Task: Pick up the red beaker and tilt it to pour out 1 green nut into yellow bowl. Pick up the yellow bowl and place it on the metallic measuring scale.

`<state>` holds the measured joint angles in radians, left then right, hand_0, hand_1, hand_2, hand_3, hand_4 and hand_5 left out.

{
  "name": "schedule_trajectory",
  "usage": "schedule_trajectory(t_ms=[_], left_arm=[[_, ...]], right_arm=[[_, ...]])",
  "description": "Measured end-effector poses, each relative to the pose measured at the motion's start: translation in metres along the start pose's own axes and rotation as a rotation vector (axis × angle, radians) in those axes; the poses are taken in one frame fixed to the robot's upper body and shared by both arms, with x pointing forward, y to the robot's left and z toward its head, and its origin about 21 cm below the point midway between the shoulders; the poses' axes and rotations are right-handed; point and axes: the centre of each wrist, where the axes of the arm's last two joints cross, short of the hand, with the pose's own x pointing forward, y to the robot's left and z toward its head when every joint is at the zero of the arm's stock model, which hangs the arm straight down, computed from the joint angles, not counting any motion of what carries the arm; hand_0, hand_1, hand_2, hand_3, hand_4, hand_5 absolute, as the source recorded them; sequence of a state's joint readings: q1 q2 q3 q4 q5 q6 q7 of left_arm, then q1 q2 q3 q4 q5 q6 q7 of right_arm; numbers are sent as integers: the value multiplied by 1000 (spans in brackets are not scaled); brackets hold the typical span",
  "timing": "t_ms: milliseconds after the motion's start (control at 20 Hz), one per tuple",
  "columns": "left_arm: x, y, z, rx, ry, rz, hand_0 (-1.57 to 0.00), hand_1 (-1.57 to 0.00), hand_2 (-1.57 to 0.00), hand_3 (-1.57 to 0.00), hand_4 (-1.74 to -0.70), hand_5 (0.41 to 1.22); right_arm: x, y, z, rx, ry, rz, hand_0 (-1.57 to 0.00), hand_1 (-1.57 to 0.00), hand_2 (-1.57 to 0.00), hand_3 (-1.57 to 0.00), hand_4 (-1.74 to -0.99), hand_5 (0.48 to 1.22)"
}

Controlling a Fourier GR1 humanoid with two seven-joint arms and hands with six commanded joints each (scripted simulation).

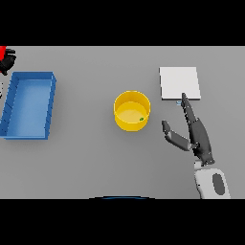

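While right robot hand [198,136] spreads open, yellow bowl [131,111] holds green nut [141,119].

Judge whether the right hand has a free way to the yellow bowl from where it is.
Probably yes. The right hand is open just right of the yellow bowl, thumb toward it, with only bare table between. The scale lies beyond the fingertips, out of the way.
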<state>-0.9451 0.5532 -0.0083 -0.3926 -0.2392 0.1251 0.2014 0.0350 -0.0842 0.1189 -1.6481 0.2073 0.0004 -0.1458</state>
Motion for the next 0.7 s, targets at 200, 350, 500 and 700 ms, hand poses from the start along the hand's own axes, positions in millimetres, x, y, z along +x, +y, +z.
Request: schedule_trajectory(t_ms=[200, 350, 500, 700], left_arm=[[-26, -14, 21, -4, 23, 40, -1571, -1571, -1571, -1571, -1741, 925], [-25, -12, 39, -24, 46, 52, -1469, -1344, -1276, -1318, -1369, 774], [-21, -1, 55, -158, -21, 51, -751, -687, -653, -675, -1050, 683], [-24, 3, 65, -244, 10, -33, -307, -281, -267, -276, -843, 632]], right_arm=[[0, 0, 2, -1, -8, -7, 1, 1, 1, 1, -1157, 671], [1, 3, 3, 5, 1, -21, 1, 1, 1, 1, -1153, 670], [3, -1, 1, -8, 2, -11, 1, 1, 1, 1, -1150, 671], [-2, 4, 0, 2, 5, -22, 1, 1, 1, 1, -1155, 670]])
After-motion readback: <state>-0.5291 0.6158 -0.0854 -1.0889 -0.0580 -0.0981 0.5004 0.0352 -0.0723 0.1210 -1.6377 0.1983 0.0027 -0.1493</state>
